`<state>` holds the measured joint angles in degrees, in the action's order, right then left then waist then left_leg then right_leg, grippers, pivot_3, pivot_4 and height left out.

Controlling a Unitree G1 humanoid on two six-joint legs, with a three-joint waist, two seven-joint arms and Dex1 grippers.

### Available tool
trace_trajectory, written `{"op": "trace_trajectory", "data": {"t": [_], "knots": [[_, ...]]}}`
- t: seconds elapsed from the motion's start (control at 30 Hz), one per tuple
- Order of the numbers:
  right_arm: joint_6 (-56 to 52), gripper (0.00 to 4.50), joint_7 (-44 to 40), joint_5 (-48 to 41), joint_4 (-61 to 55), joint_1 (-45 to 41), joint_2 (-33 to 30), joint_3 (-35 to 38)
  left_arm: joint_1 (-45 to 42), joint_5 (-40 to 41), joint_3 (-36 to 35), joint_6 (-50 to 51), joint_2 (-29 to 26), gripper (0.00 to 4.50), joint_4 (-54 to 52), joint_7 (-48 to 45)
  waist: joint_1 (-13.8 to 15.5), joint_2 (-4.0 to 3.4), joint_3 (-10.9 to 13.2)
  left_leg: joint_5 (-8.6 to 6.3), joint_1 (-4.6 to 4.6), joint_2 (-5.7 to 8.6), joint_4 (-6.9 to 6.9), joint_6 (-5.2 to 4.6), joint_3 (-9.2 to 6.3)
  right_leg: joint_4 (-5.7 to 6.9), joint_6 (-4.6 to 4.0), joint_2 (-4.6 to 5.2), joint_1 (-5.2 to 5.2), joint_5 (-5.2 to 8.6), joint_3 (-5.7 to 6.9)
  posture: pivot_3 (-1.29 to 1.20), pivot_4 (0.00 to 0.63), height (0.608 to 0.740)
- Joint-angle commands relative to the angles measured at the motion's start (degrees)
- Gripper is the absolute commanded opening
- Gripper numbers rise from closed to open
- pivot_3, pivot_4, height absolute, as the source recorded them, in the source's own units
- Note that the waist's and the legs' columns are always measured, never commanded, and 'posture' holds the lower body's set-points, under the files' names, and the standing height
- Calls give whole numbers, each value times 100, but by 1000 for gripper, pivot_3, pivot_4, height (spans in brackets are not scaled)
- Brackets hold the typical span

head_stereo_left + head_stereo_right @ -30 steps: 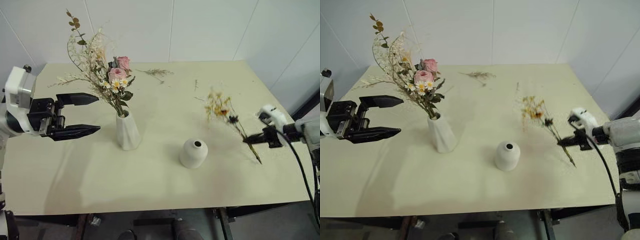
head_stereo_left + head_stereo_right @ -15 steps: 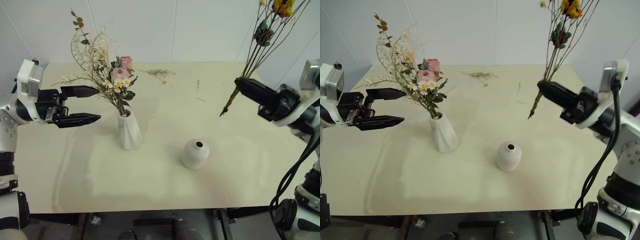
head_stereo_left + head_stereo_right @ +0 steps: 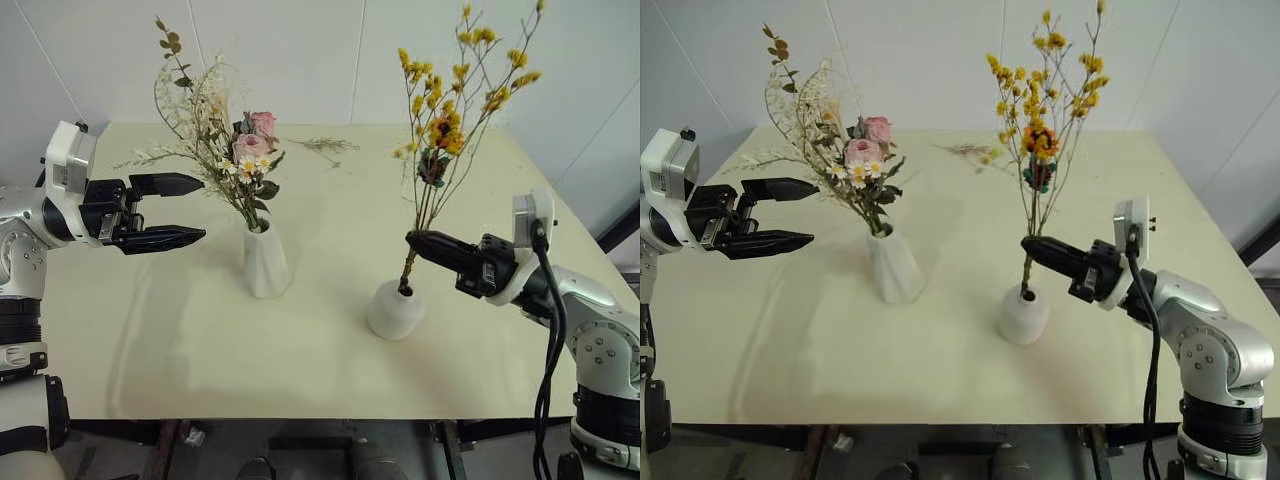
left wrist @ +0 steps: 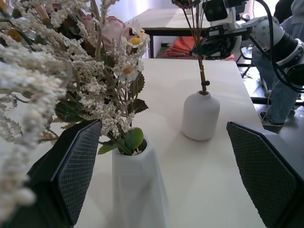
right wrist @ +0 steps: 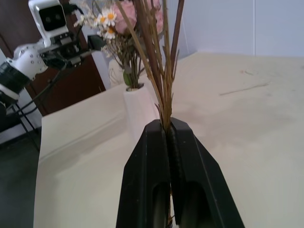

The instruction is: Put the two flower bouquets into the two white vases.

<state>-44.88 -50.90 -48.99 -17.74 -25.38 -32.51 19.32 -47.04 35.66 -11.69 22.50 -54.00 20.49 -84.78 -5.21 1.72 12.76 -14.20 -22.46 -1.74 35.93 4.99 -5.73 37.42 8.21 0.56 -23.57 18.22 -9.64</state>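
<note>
The bushy bouquet (image 3: 235, 150) with pink roses stands in the tall faceted white vase (image 3: 262, 262). My left gripper (image 3: 203, 208) hovers open just left of it, level with the blooms; its fingers (image 4: 76, 166) frame that vase (image 4: 137, 190). My right gripper (image 3: 413, 240) is shut on the brown stems of the slim yellow bouquet (image 3: 445, 110), which it holds upright. The stem ends reach the small mouth of the squat white vase (image 3: 395, 312). In the right wrist view the fingers (image 5: 152, 156) pinch the stems tightly.
A loose dried sprig (image 3: 325, 146) lies near the back of the cream table (image 3: 200, 350). A white wall stands close behind. The table's front edge runs well in front of the vases.
My right gripper has carried the yellow bouquet up from the table's right side, leftward and down over the squat vase, turning it upright. The left gripper stays open beside the bushy bouquet.
</note>
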Motion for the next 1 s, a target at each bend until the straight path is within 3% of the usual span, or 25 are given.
{"op": "trace_trajectory", "data": {"t": [0.03, 0.43, 1.0], "knots": [[113, 43, -24, -244, -26, 55, -172, 253, 18, 50, -151, 37, -54, 4500, -240, 1, 22, 0, 0, 0, 2, 0, 0, 0, 0, 1, 0, 0, 0, 0, 0, 0, 150, 740], [201, 43, -2, -467, 0, 236, -339, 270, -65, 8, -130, -6, 48, 4500, -212, 44, 40, 0, 0, 0, 0, 0, -2, 0, 0, -1, -2, 0, 0, 1, 0, 0, 150, 740], [1167, 43, -143, 157, 526, 528, -59, -195, -115, -7, -134, -56, 98, 4500, -235, 77, 40, 1, 0, 0, 0, 0, -2, 0, 0, -3, -2, -1, 0, 1, 0, 0, 150, 740]]}}
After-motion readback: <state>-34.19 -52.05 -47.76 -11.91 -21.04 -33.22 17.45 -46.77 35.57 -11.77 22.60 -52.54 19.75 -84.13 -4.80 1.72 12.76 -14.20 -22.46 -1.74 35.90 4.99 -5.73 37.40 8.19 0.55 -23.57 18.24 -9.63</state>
